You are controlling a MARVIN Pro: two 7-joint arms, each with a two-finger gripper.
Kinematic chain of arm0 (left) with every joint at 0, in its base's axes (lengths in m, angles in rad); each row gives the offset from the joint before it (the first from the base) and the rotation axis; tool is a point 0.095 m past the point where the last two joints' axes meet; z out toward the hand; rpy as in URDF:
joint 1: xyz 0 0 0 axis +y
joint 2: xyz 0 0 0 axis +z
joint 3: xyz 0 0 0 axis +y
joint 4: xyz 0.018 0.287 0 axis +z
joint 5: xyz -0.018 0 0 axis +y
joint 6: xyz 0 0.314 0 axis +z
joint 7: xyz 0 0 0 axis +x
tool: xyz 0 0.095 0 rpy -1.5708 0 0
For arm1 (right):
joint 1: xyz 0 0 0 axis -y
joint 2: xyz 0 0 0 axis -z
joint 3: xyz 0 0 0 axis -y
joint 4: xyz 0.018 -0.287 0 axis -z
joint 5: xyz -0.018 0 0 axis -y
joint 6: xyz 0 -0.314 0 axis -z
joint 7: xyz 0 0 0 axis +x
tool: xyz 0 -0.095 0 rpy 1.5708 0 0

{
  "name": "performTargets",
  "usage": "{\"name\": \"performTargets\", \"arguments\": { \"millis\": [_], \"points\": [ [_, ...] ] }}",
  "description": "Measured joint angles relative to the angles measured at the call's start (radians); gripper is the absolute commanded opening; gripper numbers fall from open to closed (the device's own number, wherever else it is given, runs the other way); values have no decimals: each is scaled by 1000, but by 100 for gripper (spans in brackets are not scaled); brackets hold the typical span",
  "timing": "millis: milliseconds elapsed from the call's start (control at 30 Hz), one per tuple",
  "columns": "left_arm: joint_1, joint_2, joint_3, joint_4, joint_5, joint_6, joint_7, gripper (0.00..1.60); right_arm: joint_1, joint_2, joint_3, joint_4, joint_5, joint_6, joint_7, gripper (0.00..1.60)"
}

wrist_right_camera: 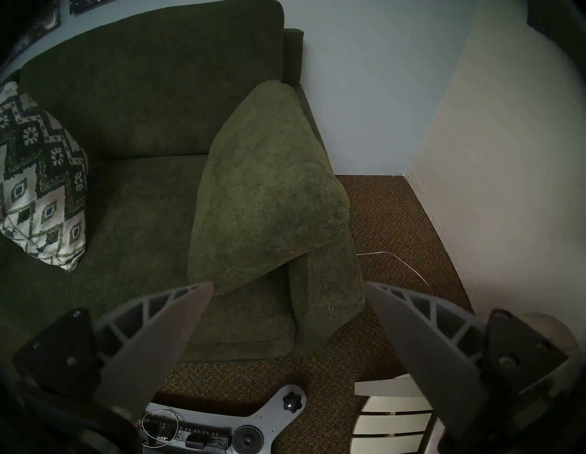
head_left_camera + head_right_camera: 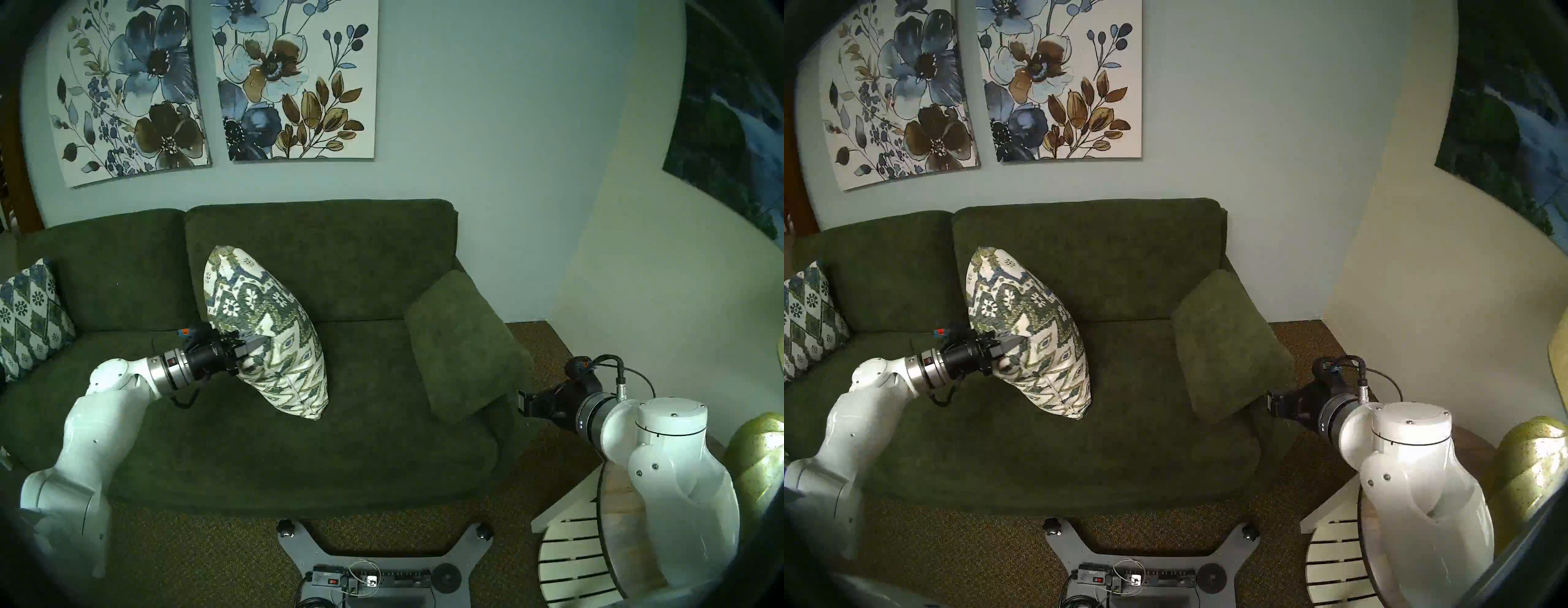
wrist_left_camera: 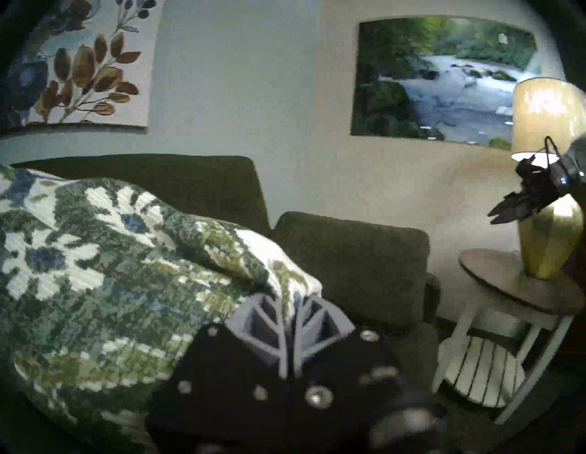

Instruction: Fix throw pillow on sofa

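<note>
Wide dark green fabric sofa (image 2: 263, 450) against blue wall. Left gripper (image 2: 250, 344) clamped on cream zigzag-patterned throw pillow (image 2: 271, 335), held upright mid-seat, likely for repositioning. Right gripper (image 1: 288, 304) fingers apart, idle beside plain green cushion (image 1: 269, 187).

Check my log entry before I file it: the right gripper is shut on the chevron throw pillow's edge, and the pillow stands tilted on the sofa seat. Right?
Wrong arm. The left gripper is shut on the throw pillow, as the head view shows; the right gripper is open. The pillow does stand tilted on the sofa seat.
</note>
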Motion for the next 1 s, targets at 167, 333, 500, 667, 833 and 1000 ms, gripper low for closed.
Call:
{"name": "performTargets", "arguments": {
  "millis": [167,333,500,667,833,1000],
  "points": [
    [42,-47,47,-75,-18,24,-45,0,0,0,0,0,0,0,0,160],
    [90,-83,85,-146,-31,45,-75,0,0,0,0,0,0,0,0,160],
    [138,-106,107,-216,-44,65,-89,0,0,0,0,0,0,0,0,160],
    [179,-118,108,-287,-59,81,-89,0,0,0,0,0,0,0,0,160],
    [207,-126,91,-350,-68,99,-65,0,0,0,0,-1,0,0,0,160],
    [229,-136,71,-408,-69,123,7,0,0,0,0,-1,0,0,0,160]
  ]
}}
